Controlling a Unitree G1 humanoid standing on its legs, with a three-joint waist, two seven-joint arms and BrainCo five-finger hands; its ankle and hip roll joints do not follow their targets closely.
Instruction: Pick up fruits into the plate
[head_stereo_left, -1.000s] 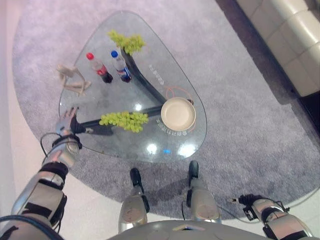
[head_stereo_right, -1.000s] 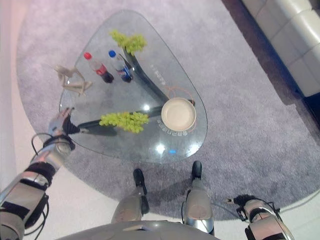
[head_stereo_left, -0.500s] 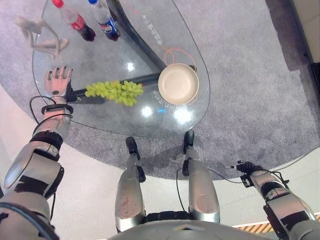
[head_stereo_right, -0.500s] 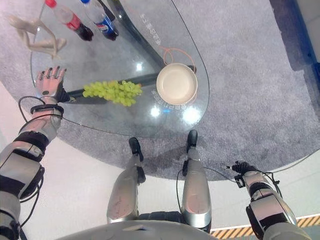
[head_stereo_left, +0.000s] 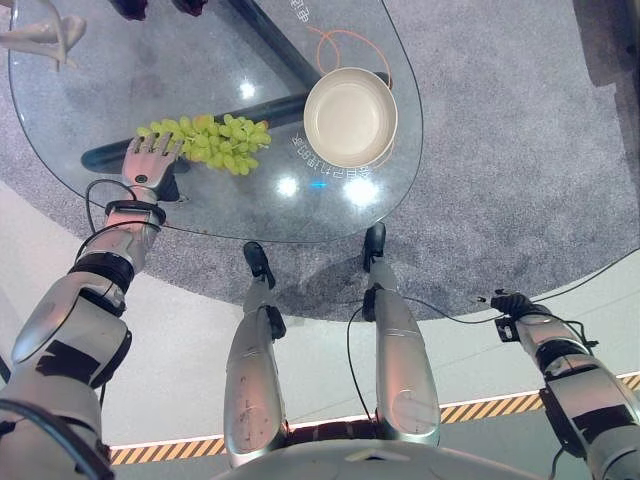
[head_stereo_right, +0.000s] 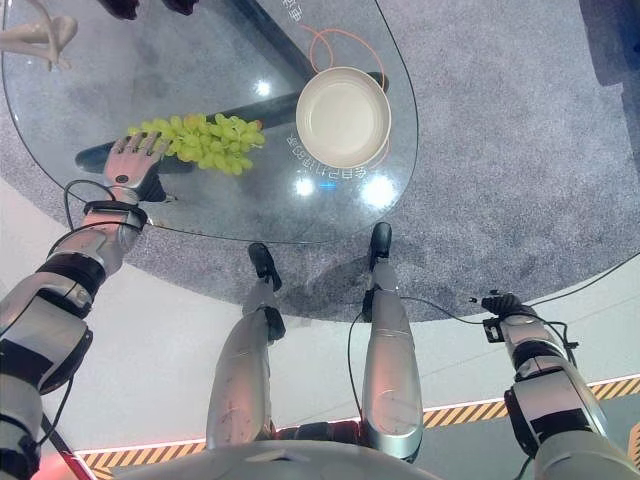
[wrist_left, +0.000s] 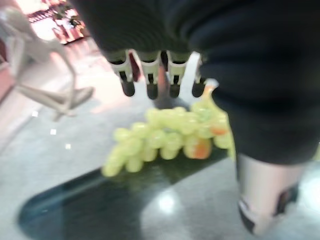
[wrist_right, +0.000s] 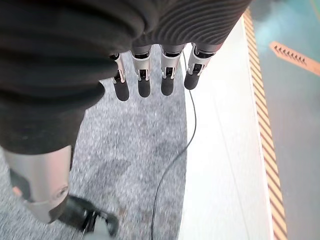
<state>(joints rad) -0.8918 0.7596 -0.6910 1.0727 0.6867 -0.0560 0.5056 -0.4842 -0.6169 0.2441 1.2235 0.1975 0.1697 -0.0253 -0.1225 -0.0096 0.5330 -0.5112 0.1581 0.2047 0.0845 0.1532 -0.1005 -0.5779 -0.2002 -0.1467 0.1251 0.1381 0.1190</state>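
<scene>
I am seeing the left hand (head_stereo_left: 150, 160) hovering with fingers (wrist_left: 150, 85) extended, empty, beside the grapes (head_stereo_left: 215, 142) lying on the glass tabletop (head_stereo_left: 120, 90). The plate (head_stereo_left: 350, 117) is sitting just right of them. The right hand (head_stereo_left: 512, 303) is hanging relaxed, holding nothing, over the carpet (wrist_right: 135, 150).

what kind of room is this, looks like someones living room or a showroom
Probably a lounge or showroom mock-up of a living room: a glass coffee table stands on a grey carpet, with green grapes and a cream plate on it, and a striped floor line behind.

A rounded clear glass worktop (head_stereo_left: 200, 210) on dark legs stands on a grey carpet (head_stereo_left: 500, 180). Beside the carpet is a pale smooth floor (head_stereo_left: 190, 350) with a yellow-black striped line (head_stereo_left: 500, 405). Bright ceiling light reflects in the glass.
</scene>
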